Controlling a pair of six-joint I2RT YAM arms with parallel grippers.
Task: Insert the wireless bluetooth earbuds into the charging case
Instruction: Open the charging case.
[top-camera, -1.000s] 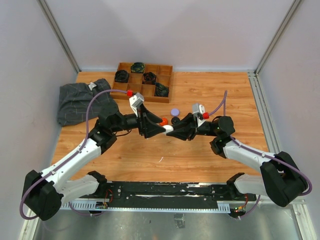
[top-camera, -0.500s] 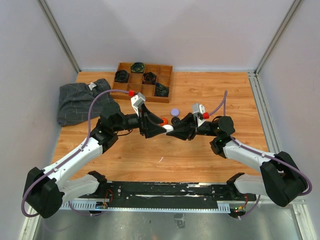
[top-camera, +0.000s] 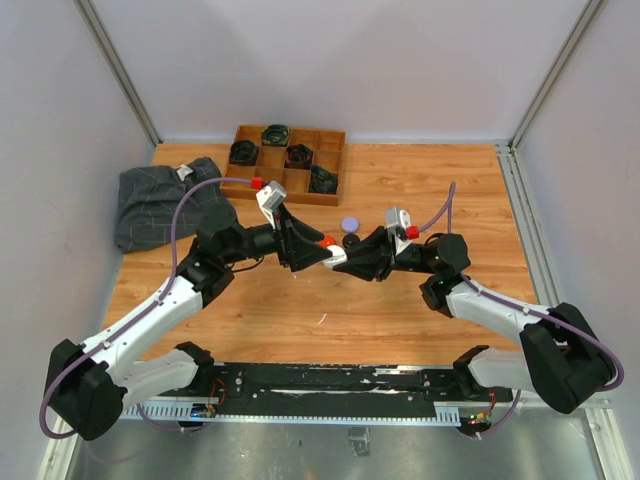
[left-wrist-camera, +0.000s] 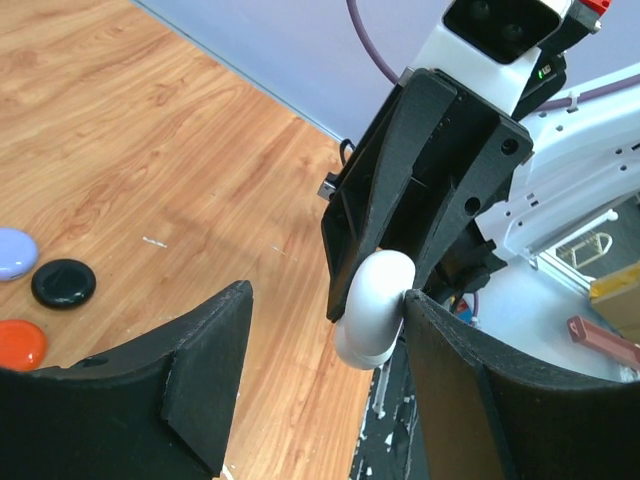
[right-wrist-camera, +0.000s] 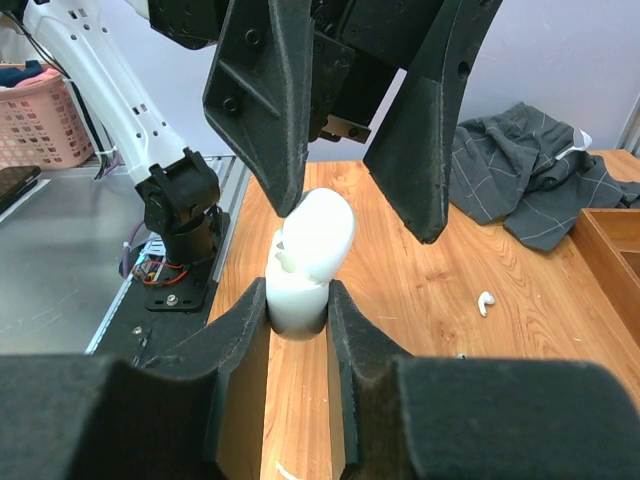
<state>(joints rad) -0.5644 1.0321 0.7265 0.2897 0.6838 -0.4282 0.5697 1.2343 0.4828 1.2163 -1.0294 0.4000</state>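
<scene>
White, smooth plastic: the oval charging case (right-wrist-camera: 305, 265) stands upright in the middle of the right wrist view. Its lower half is clamped between the two fingers of the right pincer (right-wrist-camera: 298, 300). The left pincer (right-wrist-camera: 355, 215) points down from the top of the frame with its fingers apart, one on each side of the case's upper half. Whether they touch it I cannot tell. One tiny white curved earbud (right-wrist-camera: 485, 302) lies on the light wooden table (right-wrist-camera: 450, 350) at middle right, well apart from both pincers.

A robotics lab cell: walled wooden table (top-camera: 400, 190) (aluminium posts (top-camera: 120, 70) at corners).
</scene>
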